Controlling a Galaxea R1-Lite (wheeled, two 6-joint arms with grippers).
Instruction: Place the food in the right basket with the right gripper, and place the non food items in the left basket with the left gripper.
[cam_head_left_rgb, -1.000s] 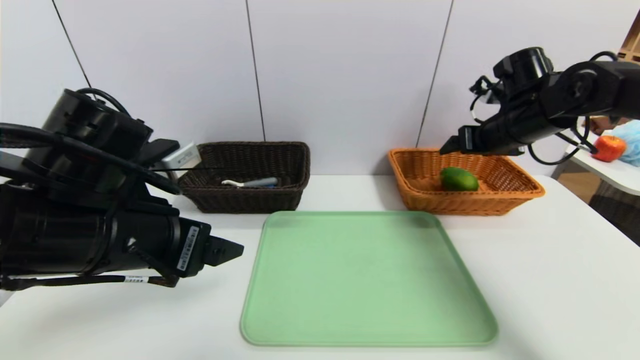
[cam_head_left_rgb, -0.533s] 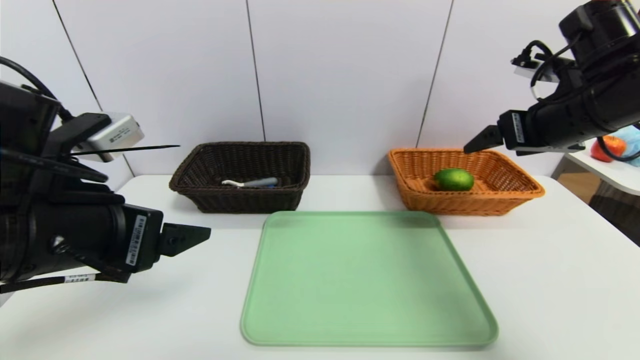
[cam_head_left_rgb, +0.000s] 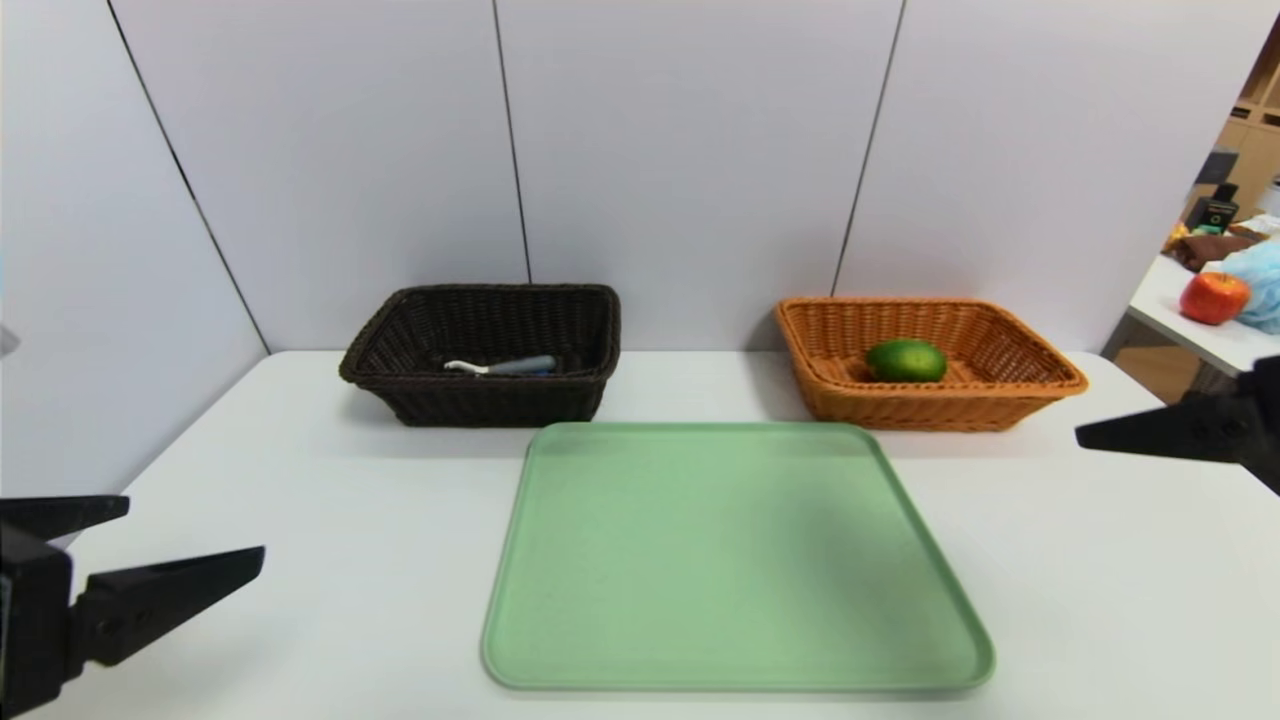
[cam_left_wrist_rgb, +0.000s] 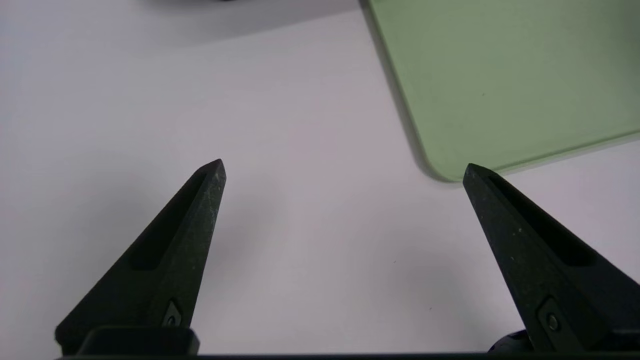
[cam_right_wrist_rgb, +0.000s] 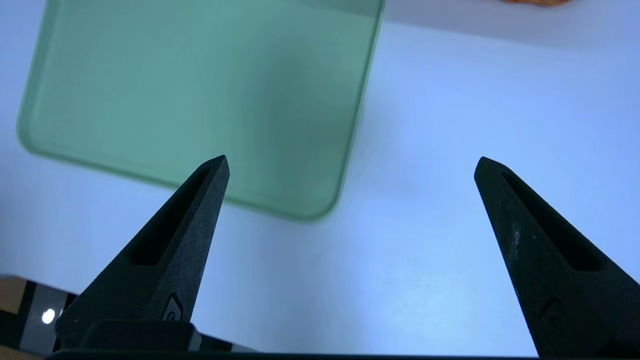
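The glossy green, lime-like citrus fruit (cam_head_left_rgb: 906, 361) lay inside the rectangular orange-tan woven wicker basket (cam_head_left_rgb: 935, 408), beyond the far right corner of the flat pale-green tray (cam_head_left_rgb: 738, 560). Beyond the tray's far left corner stood the dark brown woven wicker basket (cam_head_left_rgb: 490, 405), holding a white peeler with a grey handle (cam_head_left_rgb: 503, 366) and a bit of something blue, too hidden to name. The black right gripper (cam_right_wrist_rgb: 352, 167) was to the right of the tray, fingers spread wide around nothing; the black left gripper (cam_left_wrist_rgb: 344, 162) was left of the tray, likewise wide apart and empty. The sorting looked finished, so the risks seemed small: an arm swinging back over the tray might have clipped a basket rim and tipped it, or the rounded fruit might have rolled if its basket were jolted. No brand, label or writing could be read.
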